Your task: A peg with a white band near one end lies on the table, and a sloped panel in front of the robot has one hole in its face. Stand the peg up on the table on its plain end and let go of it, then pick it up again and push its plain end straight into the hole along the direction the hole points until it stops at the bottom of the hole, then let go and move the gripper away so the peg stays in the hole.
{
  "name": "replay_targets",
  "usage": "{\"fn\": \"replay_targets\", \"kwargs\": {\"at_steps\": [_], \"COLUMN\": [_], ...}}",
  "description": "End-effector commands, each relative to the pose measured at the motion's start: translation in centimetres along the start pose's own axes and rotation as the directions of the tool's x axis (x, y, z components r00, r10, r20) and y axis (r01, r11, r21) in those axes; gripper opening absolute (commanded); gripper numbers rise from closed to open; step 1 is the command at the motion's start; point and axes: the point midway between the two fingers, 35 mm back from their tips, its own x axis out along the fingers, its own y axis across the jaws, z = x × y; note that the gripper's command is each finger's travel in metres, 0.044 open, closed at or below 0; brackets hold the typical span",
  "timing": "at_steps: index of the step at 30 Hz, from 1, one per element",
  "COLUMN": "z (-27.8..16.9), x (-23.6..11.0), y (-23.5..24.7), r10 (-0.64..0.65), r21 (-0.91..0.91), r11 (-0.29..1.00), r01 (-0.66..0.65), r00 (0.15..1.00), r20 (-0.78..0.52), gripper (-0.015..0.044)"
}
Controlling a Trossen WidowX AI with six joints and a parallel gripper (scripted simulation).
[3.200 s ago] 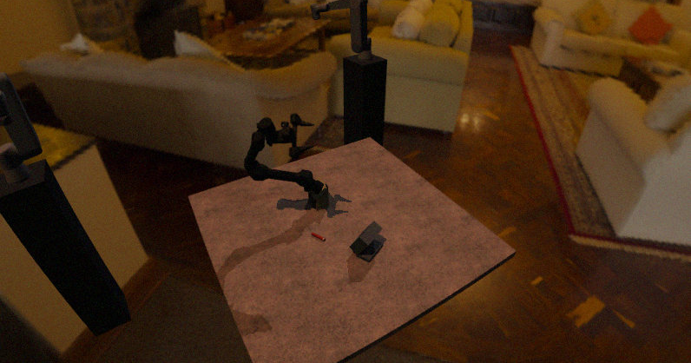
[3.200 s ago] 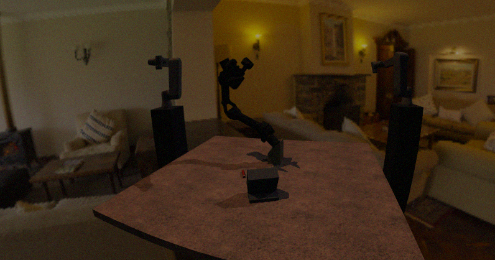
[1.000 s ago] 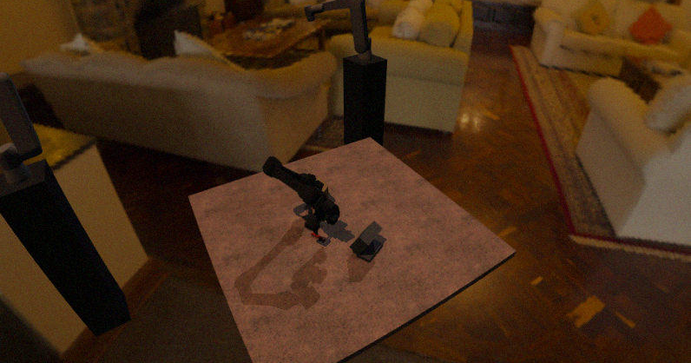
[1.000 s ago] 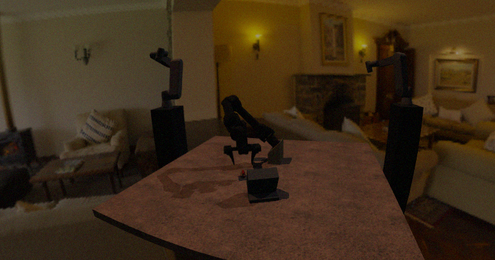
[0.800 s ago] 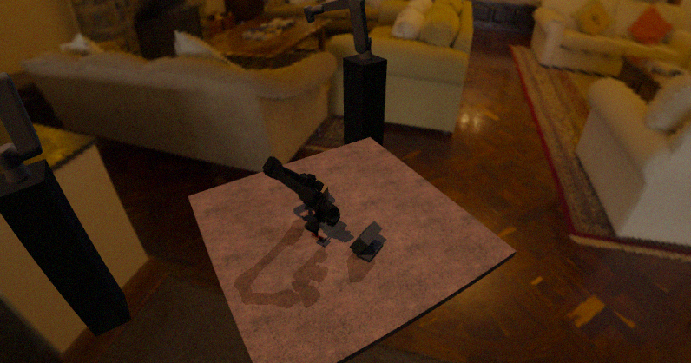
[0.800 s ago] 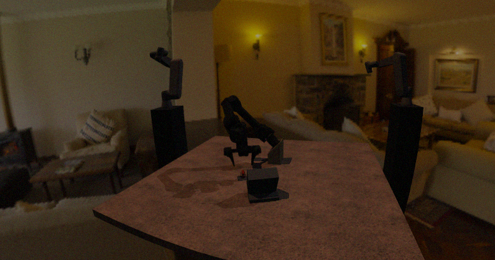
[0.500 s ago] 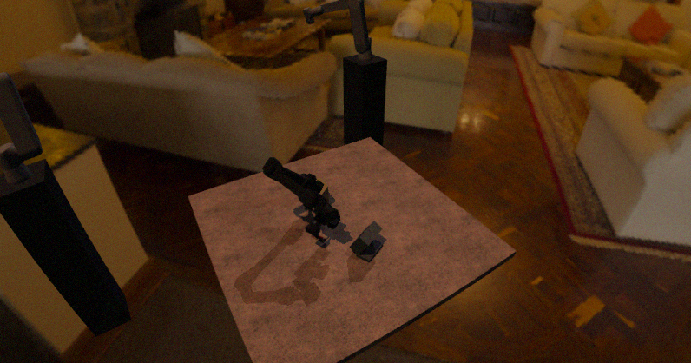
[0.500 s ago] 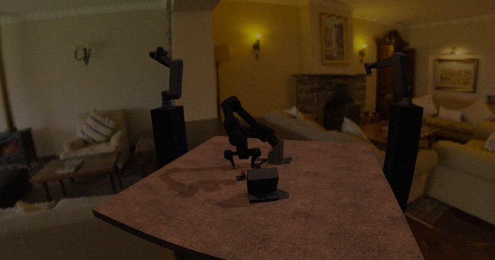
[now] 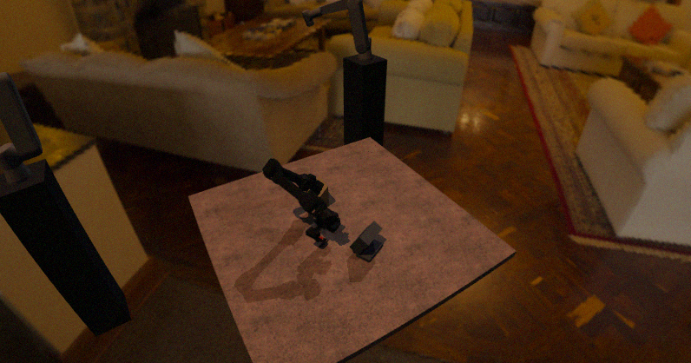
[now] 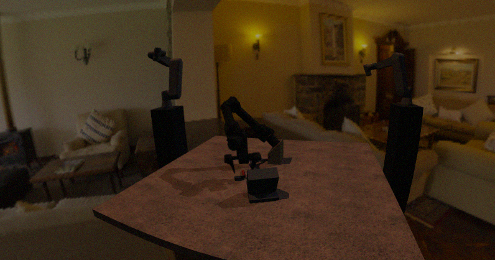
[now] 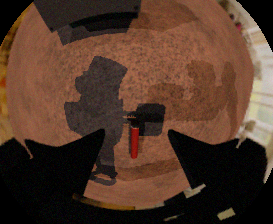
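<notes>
A small red peg [image 9: 320, 236] [image 10: 242, 172] [image 11: 134, 141] lies flat on the table [image 9: 425, 244] [image 10: 329, 203] [image 11: 187, 50]. Its white band can just be made out. My gripper [image 9: 319, 234] [image 10: 244, 166] [image 11: 137, 132] is open and low over the peg, one finger on each side of it, nothing held. The dark sloped panel [image 9: 367, 241] [image 10: 262, 185] stands on the table just beyond the peg. The hole in its face is not clear in these dim views.
Two black pedestals [image 9: 365, 99] [image 10: 168, 133] with camera arms stand beside the table. Sofas and a wooden floor surround the table. The arm's base [image 9: 325, 194] [image 10: 277, 153] sits at the table's far side.
</notes>
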Motion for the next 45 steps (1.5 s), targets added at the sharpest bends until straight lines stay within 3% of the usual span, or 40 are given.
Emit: {"fn": "replay_targets", "kwargs": {"at_steps": [1, 13, 26, 36, 45], "z": [-0.3, -0.6, -0.6, -0.6, -0.6], "x": [0.9, 2.5, 2.5, 2.5, 2.5], "y": [0.2, 0.2, 0.2, 0.2, 0.2], "r10": [-0.002, -0.005, -0.005, -0.005, -0.005], "r21": [-0.011, -0.011, -0.011, -0.011, -0.011], "r11": [1.0, 1.0, 1.0, 1.0, 1.0], "r01": [0.001, 0.005, 0.005, 0.005, 0.005], "r00": [1.0, 1.0, 1.0, 1.0, 1.0], "r20": [-0.01, -0.012, -0.012, -0.012, -0.012], "gripper": [0.044, 0.044, 0.011, 0.011, 0.005]}}
